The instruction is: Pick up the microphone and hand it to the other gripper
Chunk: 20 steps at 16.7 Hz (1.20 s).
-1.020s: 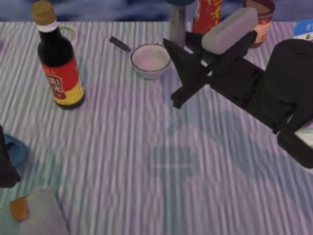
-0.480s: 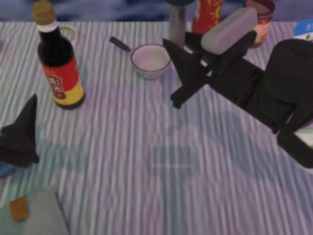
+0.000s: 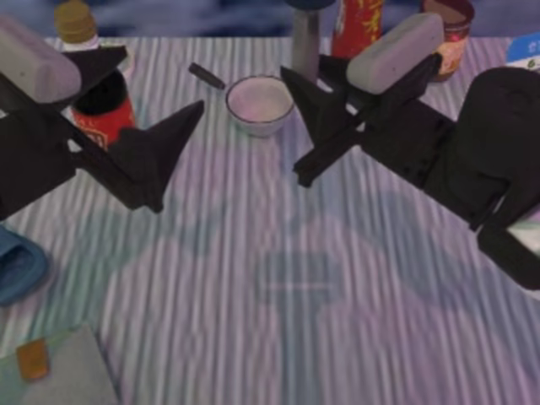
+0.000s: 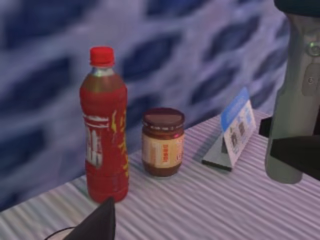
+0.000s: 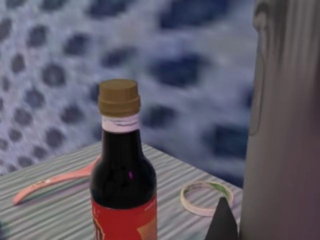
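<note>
Top view shows our right gripper [image 3: 305, 93] just right of the small white saucepan [image 3: 257, 104], its fingers closed around the microphone's [image 3: 305, 42] grey handle, which stands upright (its dark head is cut off at the frame edge). Our left gripper [image 3: 160, 143] hovers left of the saucepan, in front of the soy sauce bottle [image 3: 80, 34], fingers spread and holding nothing, well apart from the microphone.
</note>
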Each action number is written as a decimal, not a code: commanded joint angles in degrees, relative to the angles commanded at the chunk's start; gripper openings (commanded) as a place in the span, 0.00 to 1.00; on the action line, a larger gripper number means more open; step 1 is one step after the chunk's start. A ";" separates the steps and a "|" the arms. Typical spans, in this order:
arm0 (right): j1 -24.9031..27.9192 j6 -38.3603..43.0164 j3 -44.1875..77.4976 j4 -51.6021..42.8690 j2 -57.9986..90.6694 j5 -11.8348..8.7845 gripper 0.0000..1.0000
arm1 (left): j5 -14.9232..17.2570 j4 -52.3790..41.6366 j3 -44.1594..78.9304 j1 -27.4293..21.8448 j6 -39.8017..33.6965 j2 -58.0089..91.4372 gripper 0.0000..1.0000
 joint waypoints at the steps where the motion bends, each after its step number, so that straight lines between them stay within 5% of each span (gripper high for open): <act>1: 0.00 0.00 0.00 0.00 0.00 0.00 0.00 | 1.59 1.28 1.89 -1.00 0.07 3.05 1.00; 5: 0.00 0.00 0.00 0.00 0.00 0.00 0.00 | 5.87 4.95 7.18 -3.67 0.41 11.18 1.00; 11: 0.00 0.00 0.00 0.00 0.00 0.00 0.00 | 6.16 5.31 7.71 -3.81 0.44 11.89 1.00; 20: 0.00 0.00 0.00 0.00 0.00 0.00 0.00 | -2.35 10.19 22.13 -12.94 0.22 31.09 1.00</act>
